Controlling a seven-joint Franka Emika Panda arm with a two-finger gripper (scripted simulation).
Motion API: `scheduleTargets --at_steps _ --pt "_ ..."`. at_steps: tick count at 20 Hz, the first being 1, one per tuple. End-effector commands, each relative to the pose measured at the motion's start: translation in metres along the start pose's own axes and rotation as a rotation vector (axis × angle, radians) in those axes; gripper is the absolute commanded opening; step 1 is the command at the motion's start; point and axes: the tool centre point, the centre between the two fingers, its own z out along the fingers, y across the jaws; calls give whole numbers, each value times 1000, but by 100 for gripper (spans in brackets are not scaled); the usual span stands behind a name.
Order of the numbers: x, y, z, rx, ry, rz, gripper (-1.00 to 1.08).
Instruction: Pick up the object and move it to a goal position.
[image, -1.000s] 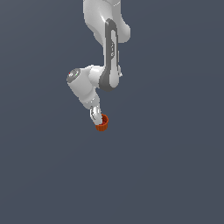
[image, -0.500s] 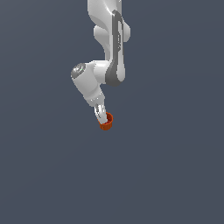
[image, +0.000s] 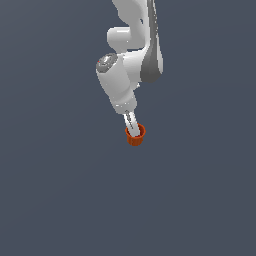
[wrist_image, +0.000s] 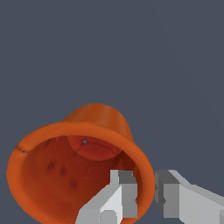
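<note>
Object (image: 135, 136): a small orange-red cup hangs from the tip of the white robot arm (image: 131, 65), directly below the arm's bulky wrist, against a plain dark blue-grey backdrop. No goal marker can be seen anywhere around the cup, and no shadow or contact tells whether the backdrop is a surface beneath it; judging by the task, the cup is being carried.

The hand (wrist_image: 146, 192) pinches the cup by its wall. In the wrist view, one light grey finger (wrist_image: 118, 197) sits inside the cup's mouth and the other sits just outside the rim, with the thin orange wall clamped between them. This grip probably explains the cup's pose: held by one side of its lip, not around its body, it hangs slightly tilted off the end of the fingers, its open mouth turned up towards the wrist camera. Such a hold is likely chosen because the cup's full width may not fit between the fingers, while the wall is thin enough to squeeze.

The cup (wrist_image: 83, 162) is a short cylinder flaring to a thicker, rounded rim. Its inside is mottled, darker red, with a round base and a tiny grey dot near the bottom. It is far smaller than the wrist above it.
</note>
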Motion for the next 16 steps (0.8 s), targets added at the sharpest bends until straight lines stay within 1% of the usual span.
scheduleTargets --at_steps 1,5,9,13,16 --pt "-24 -12 -14 1 1 0 -100" --pt "-55 -28 -32 1 1 0 -100" --pt "-78 -41 -46 2 0 -1 -100" --pt "-94 -50 -54 2 -1 -1 -100" --pt "-99 -53 -58 2 -1 -1 -100"
